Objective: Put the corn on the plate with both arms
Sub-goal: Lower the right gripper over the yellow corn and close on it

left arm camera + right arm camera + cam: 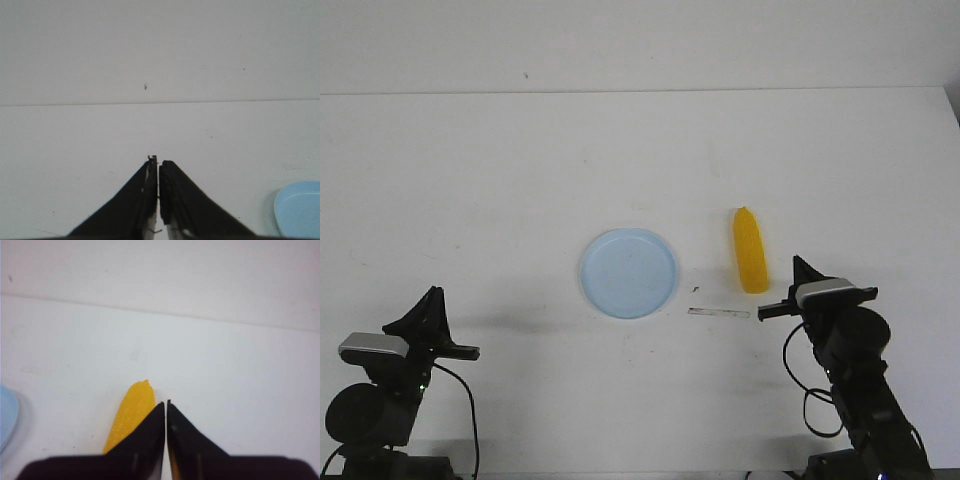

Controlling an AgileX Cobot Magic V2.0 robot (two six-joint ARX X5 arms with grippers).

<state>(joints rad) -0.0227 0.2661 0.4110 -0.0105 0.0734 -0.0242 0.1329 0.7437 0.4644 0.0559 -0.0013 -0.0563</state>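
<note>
The yellow corn [751, 250] lies on the white table, right of the pale blue plate [628, 273], its pointed end facing away from me. My right gripper [798, 264] hovers just right of the cob's near end, shut and empty. In the right wrist view the corn [131, 413] shows beside and beyond the shut fingertips [165, 403], partly hidden by one finger. At the near left, far from the plate, my left gripper [436, 294] is shut and empty [158, 160]. An edge of the plate [300, 210] shows in the left wrist view.
A thin pale strip [718, 312] lies on the table between the plate and my right arm. The table's far edge [640, 92] meets a white wall.
</note>
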